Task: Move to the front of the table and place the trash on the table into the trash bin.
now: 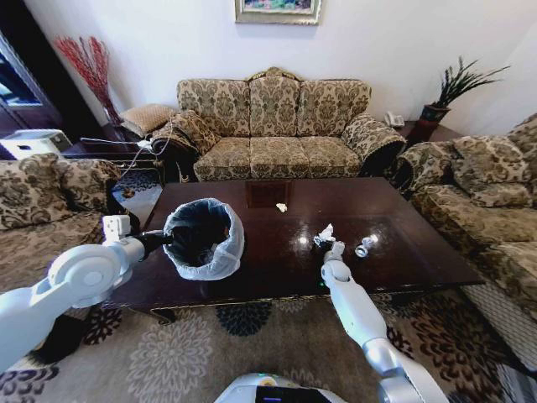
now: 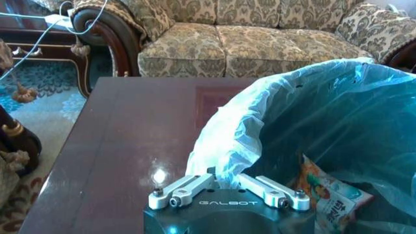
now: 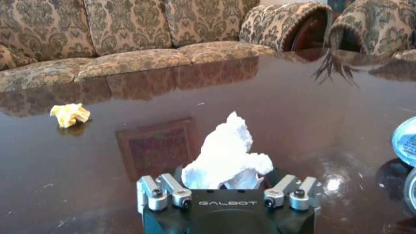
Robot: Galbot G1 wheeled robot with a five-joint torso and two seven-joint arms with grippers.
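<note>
the left gripper [image 1: 165, 240] clamps the lined rim of the trash bin [image 1: 225, 252], held over the table [image 1: 419, 252]. rightward, the right gripper [image 1: 329, 246] is closing on a crumpled tissue [image 3: 227, 156]; a small cup [image 1: 364, 247] lies just beyond.

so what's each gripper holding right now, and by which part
The left gripper grips the trash bin by its lined rim, holding it above the table. The right gripper is still closing around the base of a crumpled white tissue.
</note>
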